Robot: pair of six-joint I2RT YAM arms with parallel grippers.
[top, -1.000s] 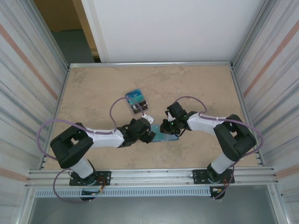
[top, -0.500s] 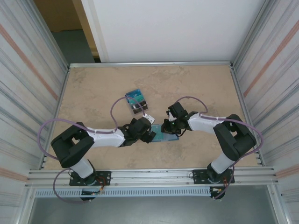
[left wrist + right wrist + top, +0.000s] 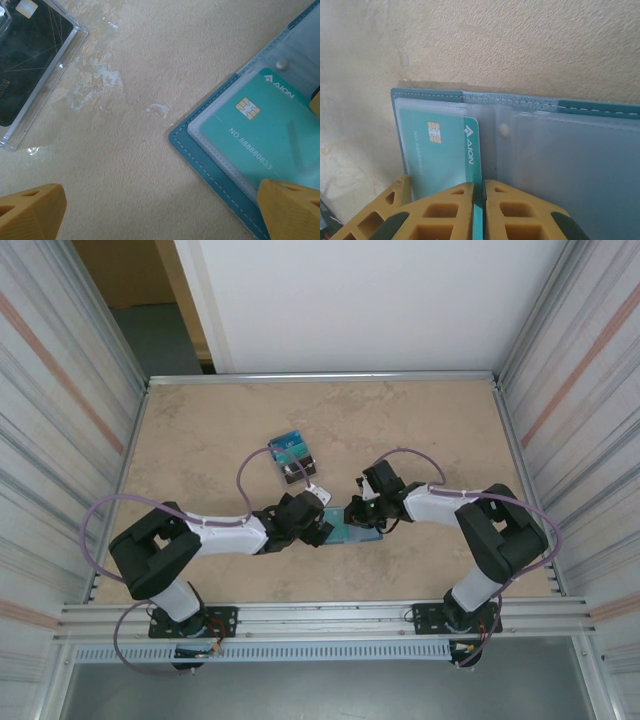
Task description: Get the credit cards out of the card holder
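- Lying open and flat on the table [image 3: 200,430], the holder [image 3: 355,532] is close to the middle of the near edge, between the two tools.
- The right tool [image 3: 480,189] is almost fully closed. Its two yellow fingers [image 3: 445,210] are at the thin edge of a teal card [image 3: 445,150].
- This card has a gold chip and white print, and it sits in the clear pocket on the left half of the holder, as the right wrist view shows. One long edge of it stands a little out of the pocket, toward the fold.
- A pale snap [image 3: 504,130] is on the fold, just beside the card.
- The other half of the holder shows a grey-blue pocket panel; I cannot tell if a card is inside it.
- The left tool [image 3: 160,210] is wide open and holds nothing. One of its fingers is over the corner of the holder, and the other is over bare table.
- The left tool is just beside the left end of the holder in the top view.
- A small case [image 3: 291,455] with blue and green cards lies nearer the table's middle, apart from the holder. Its wall is clear, and it holds a dark card.
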